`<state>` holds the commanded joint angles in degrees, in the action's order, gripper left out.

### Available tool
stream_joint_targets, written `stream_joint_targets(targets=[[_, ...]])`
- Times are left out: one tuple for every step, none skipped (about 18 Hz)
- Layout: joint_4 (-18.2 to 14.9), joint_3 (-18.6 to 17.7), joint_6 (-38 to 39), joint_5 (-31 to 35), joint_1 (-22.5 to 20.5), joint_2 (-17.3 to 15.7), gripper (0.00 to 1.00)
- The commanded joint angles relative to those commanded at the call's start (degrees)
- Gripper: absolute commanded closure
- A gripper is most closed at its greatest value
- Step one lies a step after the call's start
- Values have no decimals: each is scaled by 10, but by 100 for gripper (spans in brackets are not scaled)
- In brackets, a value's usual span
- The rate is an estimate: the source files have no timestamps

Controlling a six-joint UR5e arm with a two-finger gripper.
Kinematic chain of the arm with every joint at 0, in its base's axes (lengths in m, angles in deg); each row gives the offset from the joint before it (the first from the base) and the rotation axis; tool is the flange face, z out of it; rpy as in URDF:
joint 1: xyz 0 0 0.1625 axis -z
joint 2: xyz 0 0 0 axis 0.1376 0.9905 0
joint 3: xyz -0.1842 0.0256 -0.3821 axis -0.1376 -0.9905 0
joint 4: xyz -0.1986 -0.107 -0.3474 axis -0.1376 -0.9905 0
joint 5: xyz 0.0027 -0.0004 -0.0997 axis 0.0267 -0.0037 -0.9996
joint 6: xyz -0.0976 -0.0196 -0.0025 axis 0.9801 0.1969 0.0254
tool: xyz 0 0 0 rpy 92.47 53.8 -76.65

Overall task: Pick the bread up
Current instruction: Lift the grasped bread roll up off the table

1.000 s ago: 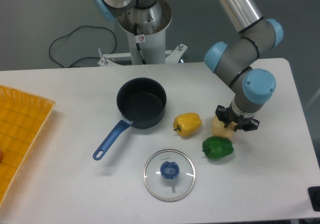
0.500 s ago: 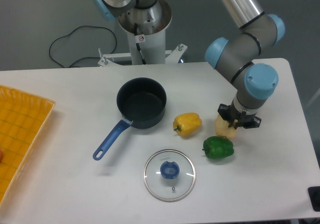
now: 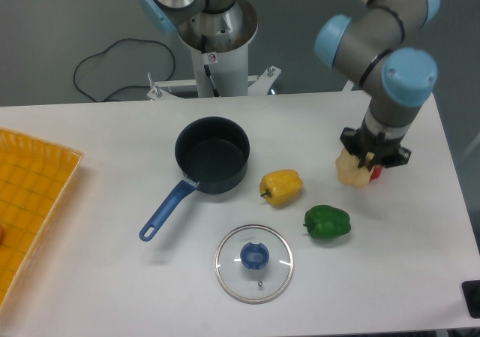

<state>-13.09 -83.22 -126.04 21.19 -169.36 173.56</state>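
Taking the dark blue saucepan (image 3: 212, 155) as the landmark: far to its left, at the table's (image 3: 97, 277) edge, lies a yellow gridded tray (image 3: 30, 202). The saucepan's blue handle (image 3: 166, 211) runs down and to the left from the pot. Below the pot and slightly right sits a glass lid (image 3: 254, 263) with a blue knob, flat on the table. Just right of the pot, near its lower rim, rests the yellow bell pepper (image 3: 281, 187); further right and lower is the green bell pepper (image 3: 327, 222).

Well to the right of the saucepan, past both peppers, is the bread (image 3: 351, 168) — a pale, lumpy piece held in the gripper (image 3: 368, 164), whose fingers are closed on it from above. Its underside is clear of the table. A small red item (image 3: 376, 173) peeks out beside the bread, too hidden to identify. The arm's grey and light-blue joints (image 3: 397, 74) rise above the gripper.
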Motion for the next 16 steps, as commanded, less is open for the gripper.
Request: stream_joint_targets(targets=[[-11, 6, -12, 0, -2, -5, 75], [-17, 10, -25, 4, -3, -8, 75], [-17, 11, -35, 17, -3, -9, 75], [-17, 11, -38, 32, -3, -10, 75], [-17, 11, -38, 45, -2, -11, 75], [-16, 11, -38, 48, -1, -11, 75], [-16, 12, -38, 48, -1, -11, 75], [-16, 12, -38, 47, 0, -11, 75], [-15, 12, -38, 46, 0, -11, 75], [-15, 12, -38, 44, 0, -10, 74], [-15, 12, -38, 42, 1, -9, 74], [-14, 12, -37, 40, 3, -7, 74], [-14, 12, -37, 32, 3, -6, 74], [-13, 12, -36, 26, 3, -5, 74], [-13, 12, -35, 24, 3, -4, 74], [-13, 12, -35, 23, 3, -4, 74]])
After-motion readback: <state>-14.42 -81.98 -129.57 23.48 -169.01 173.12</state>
